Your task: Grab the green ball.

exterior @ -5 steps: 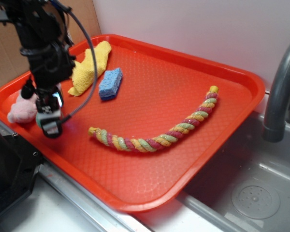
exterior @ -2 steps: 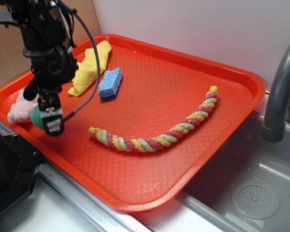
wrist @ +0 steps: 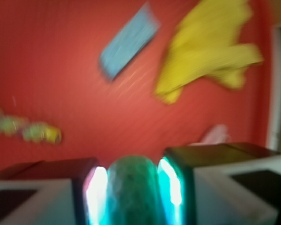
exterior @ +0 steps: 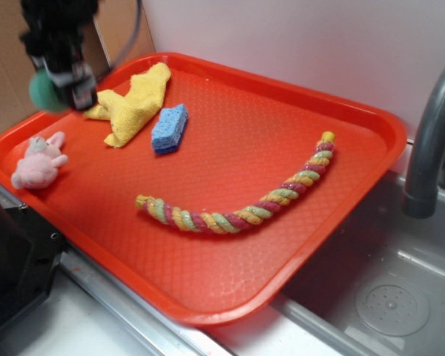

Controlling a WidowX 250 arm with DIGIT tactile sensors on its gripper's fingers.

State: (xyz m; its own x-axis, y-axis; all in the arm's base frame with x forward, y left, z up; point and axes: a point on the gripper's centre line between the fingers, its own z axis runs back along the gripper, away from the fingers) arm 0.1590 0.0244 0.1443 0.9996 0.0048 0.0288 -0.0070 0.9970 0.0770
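My gripper (exterior: 59, 85) is shut on the green ball (exterior: 44, 90), a teal-green fuzzy sphere, and holds it high above the left rear part of the red tray (exterior: 371, 126). In the wrist view the ball (wrist: 133, 190) sits squeezed between my two fingers (wrist: 178, 185) at the bottom of the blurred frame. The pink plush bunny (exterior: 38, 163) lies on the tray below and in front of the gripper.
A yellow cloth (exterior: 133, 104) and a blue sponge (exterior: 169, 127) lie at the tray's rear left. A braided multicolour rope (exterior: 245, 211) curves across the middle. A grey faucet (exterior: 430, 141) and a sink (exterior: 386, 297) are at the right.
The gripper has risen from tray level beside the bunny to well above the tray, carrying the green ball up with it. The bunny stays in place.
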